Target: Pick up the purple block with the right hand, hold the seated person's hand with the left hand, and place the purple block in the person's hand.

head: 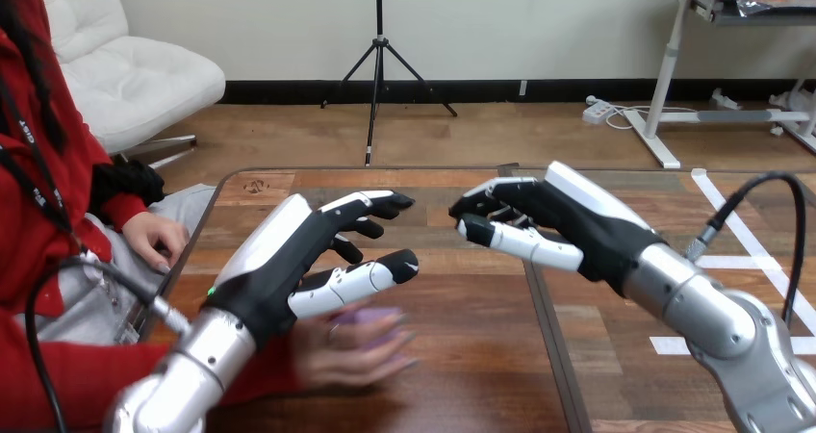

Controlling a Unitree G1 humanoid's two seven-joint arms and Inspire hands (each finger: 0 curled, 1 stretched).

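The robot's left hand (pixel 289 265) hangs over the left part of the tabletop (pixel 481 366) with its fingers nearly straight and its thumb stretched out to the right, so it is open and grips nothing. Directly under it lies the person's hand (pixel 361 356), its back toward me, with the fingers pointing to the right. This hand is a little blurred. I cannot tell if the robot's left hand touches it; I see no finger or thumb curled round it. The purple block (pixel 370 315) is in the person's hand, just below the robot's left thumb, and only a part of it is visible.

The robot's right hand (pixel 548 221) is in the air above the middle of the tabletop, well apart from the block. Its fingers are loosely bent toward the left, the thumb is close under them, and it holds nothing.

The person's other hand (pixel 154 239) rests at the view's left, beside the edge of the tabletop.
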